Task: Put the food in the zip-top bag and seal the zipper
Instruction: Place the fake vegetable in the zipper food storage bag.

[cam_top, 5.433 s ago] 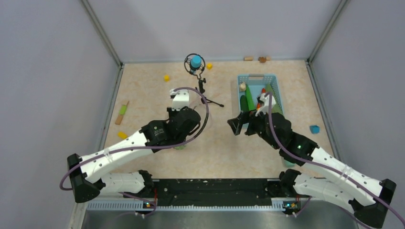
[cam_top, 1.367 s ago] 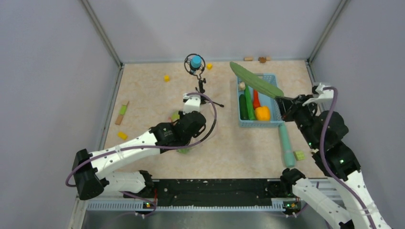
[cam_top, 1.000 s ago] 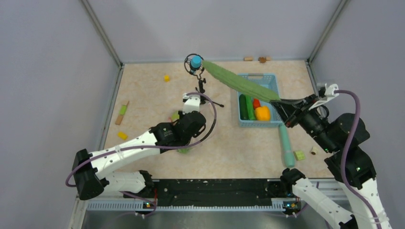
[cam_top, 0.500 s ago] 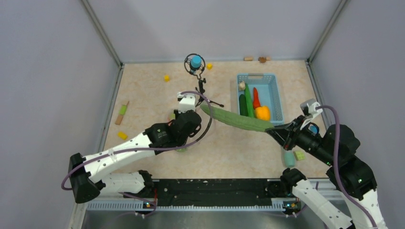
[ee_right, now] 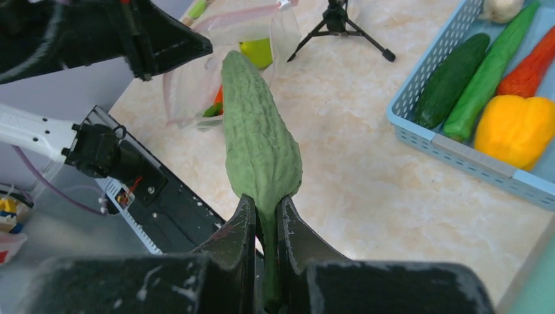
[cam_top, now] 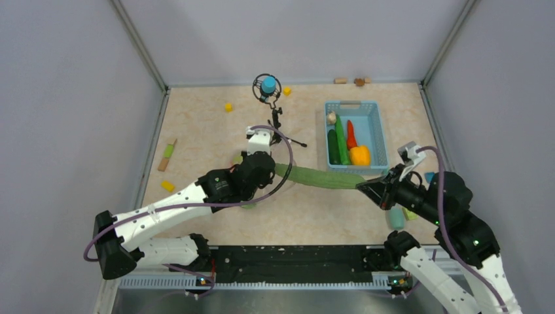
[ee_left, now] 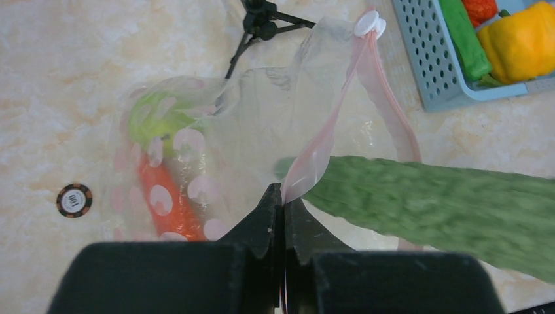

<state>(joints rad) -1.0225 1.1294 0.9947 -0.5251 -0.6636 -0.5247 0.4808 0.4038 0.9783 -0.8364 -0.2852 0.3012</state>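
Note:
The clear zip-top bag (ee_left: pixel 262 118) lies crumpled on the table with a green pear (ee_left: pixel 154 118) and an orange carrot (ee_left: pixel 170 203) inside. My left gripper (ee_left: pixel 284 196) is shut on the pink zipper (ee_left: pixel 340 111) strip, lifting the mouth edge. The right gripper (ee_right: pixel 265 209) is shut on the stem end of a long bumpy green cucumber (ee_right: pixel 258 137), held nearly level; its far tip reaches the bag's mouth (cam_top: pixel 283 170). In the blue basket (cam_top: pixel 353 104) lie two green cucumbers (ee_right: pixel 451 78), a red pepper (ee_right: pixel 530 72), a yellow pepper (ee_right: pixel 517 131) and a garlic bulb.
A small black tripod (cam_top: pixel 275 121) with a blue-topped device stands behind the bag. Yellow cubes (cam_top: pixel 228 106) sit at the back. A teal cylinder (cam_top: pixel 394 216) lies under my right arm. Small pieces (cam_top: pixel 167 155) lie by the left wall.
My right arm has swung the long cucumber from above the basket down and left, bringing its tip to the bag's mouth. The left gripper keeps its hold on the zipper edge.

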